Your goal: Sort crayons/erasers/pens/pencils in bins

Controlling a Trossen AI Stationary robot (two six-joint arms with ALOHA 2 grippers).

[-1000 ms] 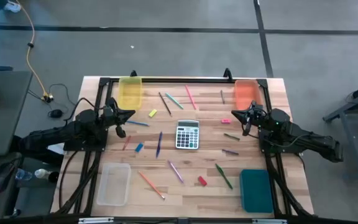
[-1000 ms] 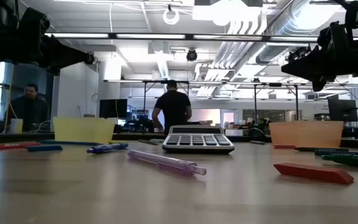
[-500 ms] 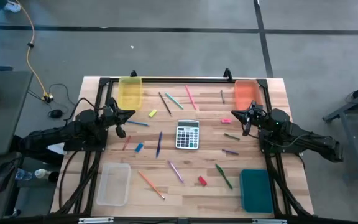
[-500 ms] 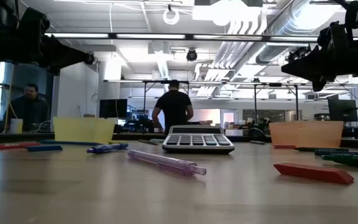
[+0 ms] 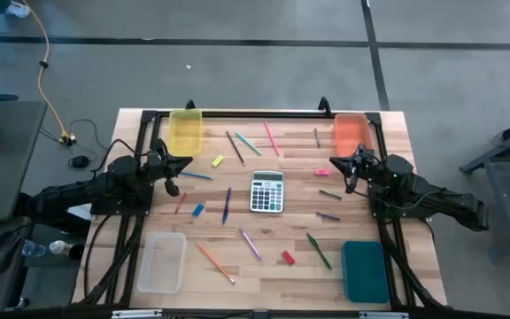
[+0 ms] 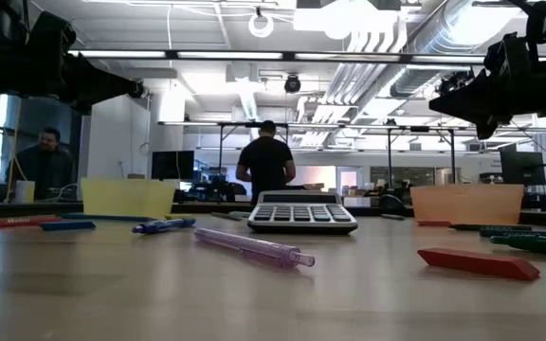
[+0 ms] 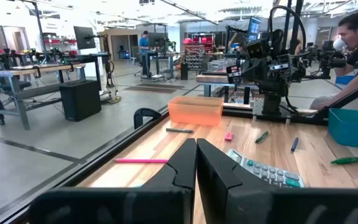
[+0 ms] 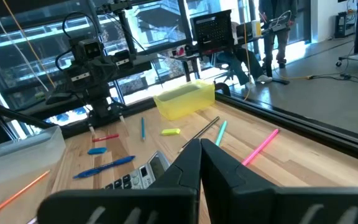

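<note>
Pens, pencils, crayons and erasers lie scattered flat on the wooden table around a grey calculator (image 5: pixel 267 191). A yellow bin (image 5: pixel 185 131) stands far left, an orange bin (image 5: pixel 351 132) far right, a clear bin (image 5: pixel 161 260) near left, a dark teal bin (image 5: pixel 364 271) near right. My left gripper (image 5: pixel 182 161) hovers shut and empty above the table's left side, near the yellow bin. My right gripper (image 5: pixel 333 163) hovers shut and empty above the right side, near the orange bin. A pink eraser (image 5: pixel 321 173) lies close under it.
A black frame rail (image 5: pixel 255 112) runs along the table's far edge. In the low view a purple pen (image 6: pixel 252 247) and a red eraser (image 6: pixel 479 262) lie near the front. People stand and sit in the room beyond the table.
</note>
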